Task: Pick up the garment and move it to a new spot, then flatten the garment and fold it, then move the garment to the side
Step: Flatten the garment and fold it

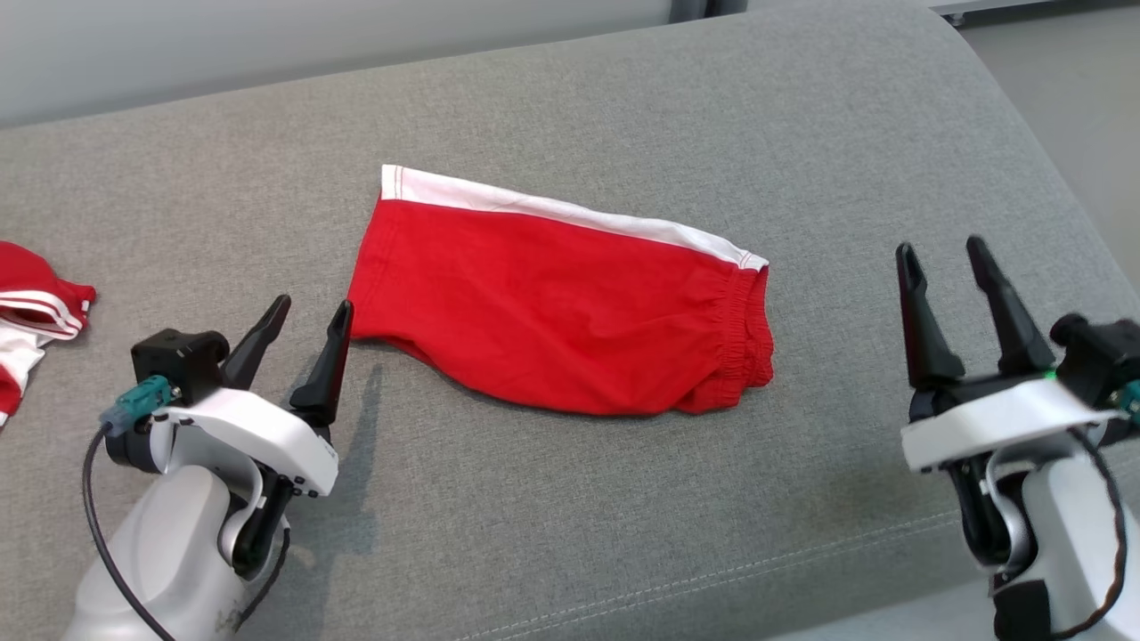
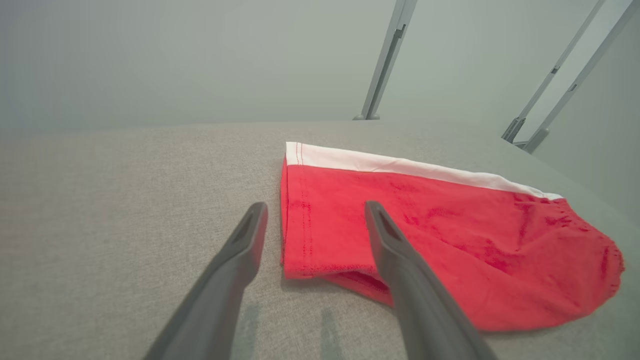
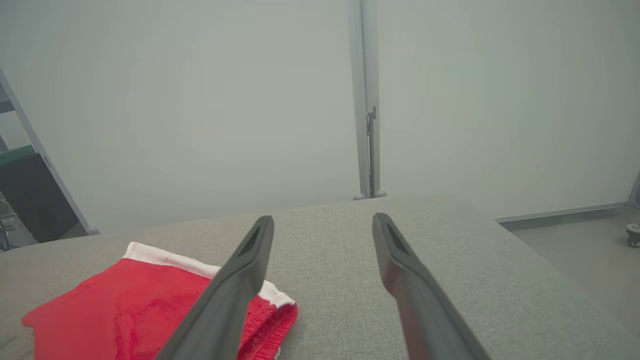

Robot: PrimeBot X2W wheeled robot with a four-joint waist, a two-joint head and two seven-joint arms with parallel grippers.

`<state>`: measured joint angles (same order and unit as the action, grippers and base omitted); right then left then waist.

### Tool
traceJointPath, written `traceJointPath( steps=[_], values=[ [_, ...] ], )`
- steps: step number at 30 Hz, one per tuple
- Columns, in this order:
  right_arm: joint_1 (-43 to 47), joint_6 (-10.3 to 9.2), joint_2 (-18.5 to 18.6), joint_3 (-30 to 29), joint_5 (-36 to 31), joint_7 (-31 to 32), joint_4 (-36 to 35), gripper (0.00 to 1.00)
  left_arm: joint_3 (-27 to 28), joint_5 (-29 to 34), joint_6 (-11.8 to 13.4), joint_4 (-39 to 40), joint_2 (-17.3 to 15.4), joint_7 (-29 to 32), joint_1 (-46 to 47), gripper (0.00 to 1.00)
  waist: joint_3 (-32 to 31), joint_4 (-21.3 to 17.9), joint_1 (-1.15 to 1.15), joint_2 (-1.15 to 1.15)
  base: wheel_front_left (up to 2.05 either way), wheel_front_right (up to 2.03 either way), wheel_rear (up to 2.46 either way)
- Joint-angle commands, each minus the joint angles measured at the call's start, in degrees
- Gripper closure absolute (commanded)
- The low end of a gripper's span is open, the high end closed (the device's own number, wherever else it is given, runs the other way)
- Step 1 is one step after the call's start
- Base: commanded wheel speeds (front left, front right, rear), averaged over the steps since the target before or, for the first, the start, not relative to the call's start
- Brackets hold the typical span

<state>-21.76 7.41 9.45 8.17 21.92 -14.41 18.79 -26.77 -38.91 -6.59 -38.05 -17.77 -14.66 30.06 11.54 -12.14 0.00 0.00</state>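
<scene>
Red shorts [image 1: 552, 312] with a white side stripe lie flat near the middle of a grey cushion [image 1: 623, 499]. They look folded leg on leg, with the hem toward the robot's left, the gathered elastic waistband toward its right and the white stripe along the far edge. The left end effector [image 1: 313, 304] is released, its two dark fingers spread and holding nothing. It sits at the near left corner of the shorts, with one fingertip just beside the hem; whether it touches the cloth cannot be told. In the left wrist view the end effector [image 2: 316, 205] frames that hem: the stitched edge of the shorts [image 2: 425, 235] runs between the two fingers, and one finger crosses in front of the red cloth. The right end effector [image 1: 940, 245] is also released and empty, fingers apart, standing well apart from the waistband on the robot's right. In the right wrist view its fingers [image 3: 250, 260] point over bare cushion toward a pale wall [image 3: 200, 125], and the shorts [image 3: 125, 300] lie off to the lower left. A second red and white garment [image 1: 36, 303] lies bunched at the far left edge of the cushion.
</scene>
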Motion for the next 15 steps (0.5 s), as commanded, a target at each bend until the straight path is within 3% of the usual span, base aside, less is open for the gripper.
traceJointPath(
  steps=[1, 8, 15],
  values=[
    [0.7, 0.08, 0.3, 0.7, -0.7, -0.6, -1.8, 0.00, 2.6, 0.5, -0.4, 0.6, -1.4, -0.3, 0.7, 0.00, 0.3, -0.3, 0.00, 0.00, 0.00, 0.00, 0.00],
    [2.5, 0.08, -1.1, 0.5, -1.6, -0.6, -1.4, 0.00, 6.7, 0.8, -0.8, -4.4, 1.2, -0.3, 1.7, 0.00, 1.9, -2.4, 0.00, 0.00, 0.00, 0.00, 0.00],
    [2.5, 0.08, -1.7, 1.0, -1.2, -0.6, -0.7, 0.00, 6.3, -2.4, -0.9, -11.0, 1.8, -0.3, 6.2, 0.00, 3.6, -4.8, 0.00, 0.00, 0.00, 0.00, 0.00]
  ],
)
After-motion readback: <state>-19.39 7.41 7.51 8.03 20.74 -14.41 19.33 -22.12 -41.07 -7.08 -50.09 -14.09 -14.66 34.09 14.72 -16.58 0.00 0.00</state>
